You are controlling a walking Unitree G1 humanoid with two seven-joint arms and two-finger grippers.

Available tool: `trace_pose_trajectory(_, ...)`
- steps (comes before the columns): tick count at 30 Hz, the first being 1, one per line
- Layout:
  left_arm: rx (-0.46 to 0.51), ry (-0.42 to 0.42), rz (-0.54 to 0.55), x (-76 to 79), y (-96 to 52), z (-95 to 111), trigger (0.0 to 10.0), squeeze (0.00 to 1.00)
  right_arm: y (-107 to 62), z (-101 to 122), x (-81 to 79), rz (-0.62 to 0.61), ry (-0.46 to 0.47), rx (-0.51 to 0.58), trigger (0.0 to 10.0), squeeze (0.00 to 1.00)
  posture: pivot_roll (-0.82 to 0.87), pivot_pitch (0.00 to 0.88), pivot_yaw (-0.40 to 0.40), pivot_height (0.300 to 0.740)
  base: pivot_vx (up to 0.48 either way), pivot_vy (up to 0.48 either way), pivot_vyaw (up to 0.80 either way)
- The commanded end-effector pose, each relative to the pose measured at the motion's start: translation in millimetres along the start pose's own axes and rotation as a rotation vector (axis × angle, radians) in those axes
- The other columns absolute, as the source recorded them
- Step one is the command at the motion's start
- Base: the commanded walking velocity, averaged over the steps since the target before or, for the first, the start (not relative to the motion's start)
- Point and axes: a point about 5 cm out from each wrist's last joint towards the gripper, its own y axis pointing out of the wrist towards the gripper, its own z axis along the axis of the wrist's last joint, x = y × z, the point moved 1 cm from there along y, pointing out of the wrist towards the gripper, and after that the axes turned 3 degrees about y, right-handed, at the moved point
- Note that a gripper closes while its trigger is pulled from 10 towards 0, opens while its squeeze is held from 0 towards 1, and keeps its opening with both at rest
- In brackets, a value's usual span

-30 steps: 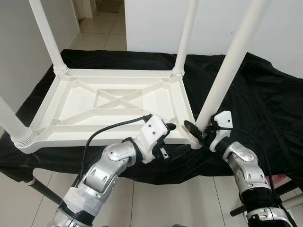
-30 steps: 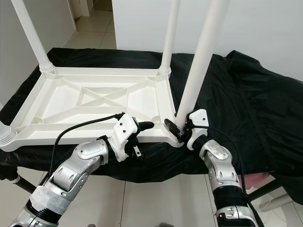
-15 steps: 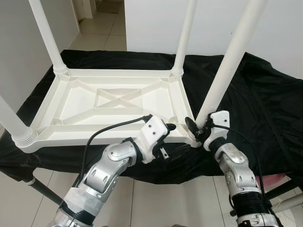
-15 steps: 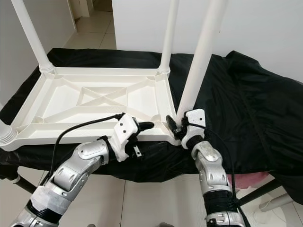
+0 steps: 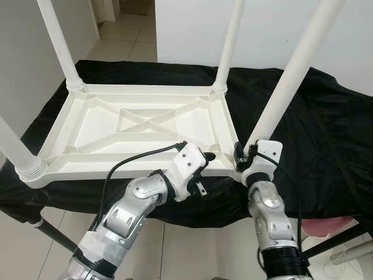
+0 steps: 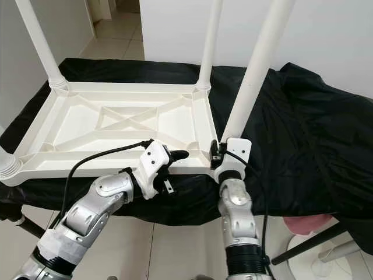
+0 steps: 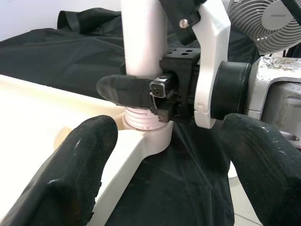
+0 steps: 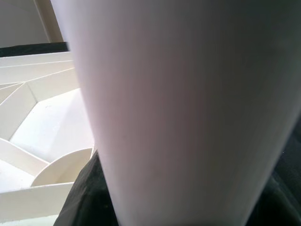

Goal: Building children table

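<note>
White plastic table top (image 5: 140, 125) lies upside down on a black cloth (image 5: 326, 128) spread over a work surface, ribbed underside facing up with an X brace in the middle. 4 white legs stick up from its corners: far left leg (image 5: 58, 41), far right leg (image 5: 228, 44), near left leg (image 5: 13, 146) and near right leg (image 5: 291, 73). The near right leg stands about upright; its threaded base sits in the near right corner socket (image 7: 150, 136), some thread rings showing above the socket in the left wrist view.

Right gripper (image 5: 240, 156) is at the bottom of the near right leg, just above the socket. 1 black finger (image 7: 124, 90) lies across the front of the leg, touching it, so the gripper looks clamped around the leg; the second finger is hidden behind the leg. Right wrist view is nearly all white leg (image 8: 188, 113) at very close range, with part of the table's ribbed underside (image 8: 42, 108) beside it.

Left gripper (image 5: 205, 175) hovers at the near edge of the table top, just left of the right gripper, holding nothing. Its 2 fingers (image 7: 75, 174) are spread wide apart, pointing toward the leg base and the right gripper, not touching either. A black cable (image 5: 140, 154) loops from the left wrist back along the arm.

A fan (image 7: 263, 23) stands behind the right arm in the left wrist view. Tiled floor (image 5: 125, 35) runs beyond the table.
</note>
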Motion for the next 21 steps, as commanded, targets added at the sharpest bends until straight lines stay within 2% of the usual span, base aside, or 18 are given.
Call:
trace_pose_trajectory(1,-0.002,0.014,-0.016,1.2,1.6,-1.0,10.0,0.0,-1.7,-1.6,-2.1,-0.014,0.058,-0.032,10.0,0.0,-0.1,0.0,-0.024,0.74,0.0,0.0,0.0)
trace_pose_trajectory(7,0.008,0.018,0.002,-3.8,0.2,1.1,10.0,0.0,-4.6,-4.0,2.1,-0.039,0.043,-0.042,10.0,0.0,-0.09,0.0,-0.025,0.74,0.0,0.0,0.0)
trace_pose_trajectory(8,0.012,0.018,0.013,-5.6,-0.3,1.7,10.0,0.0,-5.5,-4.6,1.4,-0.042,0.043,-0.044,10.0,0.28,-0.09,0.0,-0.026,0.74,0.0,0.0,0.0)
trace_pose_trajectory(9,0.018,0.023,0.019,-6.4,-1.2,2.4,10.0,0.0,-6.5,-4.6,0.3,-0.037,0.05,-0.042,10.0,1.0,-0.09,0.0,-0.028,0.74,0.0,0.0,0.0)
trace_pose_trajectory(12,0.044,0.017,0.035,-6.2,-2.8,3.8,10.0,0.0,-8.6,-3.4,-3.4,-0.01,0.084,-0.033,10.0,1.0,-0.09,0.0,-0.027,0.74,0.0,0.0,0.0)
trace_pose_trajectory(18,0.083,-0.062,0.068,-7.7,-7.3,2.0,10.0,0.0,-13.3,-2.1,1.2,-0.004,0.052,-0.001,10.0,1.0,-0.09,0.0,-0.03,0.74,0.0,0.0,0.0)
trace_pose_trajectory(19,0.086,-0.072,0.079,-9.0,-7.7,1.1,10.0,0.0,-14.4,-0.7,2.6,0.001,0.05,0.023,10.0,0.0,-0.09,0.0,-0.03,0.74,0.0,0.0,0.0)
trace_pose_trajectory(21,0.086,-0.07,0.104,-11.6,-7.6,-0.6,10.0,0.0,-15.2,0.2,3.6,0.007,0.053,0.04,10.0,0.0,-0.09,0.0,-0.031,0.74,0.0,0.0,0.0)
